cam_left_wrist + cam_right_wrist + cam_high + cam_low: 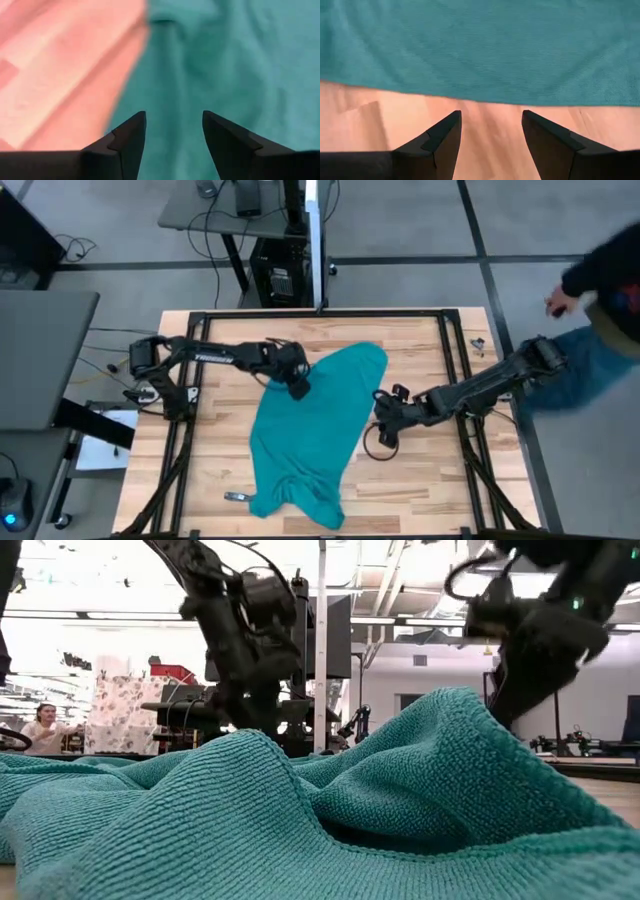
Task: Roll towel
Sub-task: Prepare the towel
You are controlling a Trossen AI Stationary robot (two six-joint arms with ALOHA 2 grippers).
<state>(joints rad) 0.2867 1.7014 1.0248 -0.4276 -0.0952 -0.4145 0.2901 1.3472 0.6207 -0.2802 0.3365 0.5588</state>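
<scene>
The teal towel lies crumpled on the wooden table, wide at its far end and bunched into folds near the front edge; in the low view the towel rises in humps. My left gripper hangs open over the towel's left edge, its fingers above teal cloth just beside bare wood. My right gripper stands open over bare wood just off the towel's right edge. In the low view the cloth hides both grippers' fingertips.
A black metal frame runs around the tabletop. A small dark object lies by the towel's near left corner, and a small item at the far right. A person stands past the right edge. Bare wood flanks the towel.
</scene>
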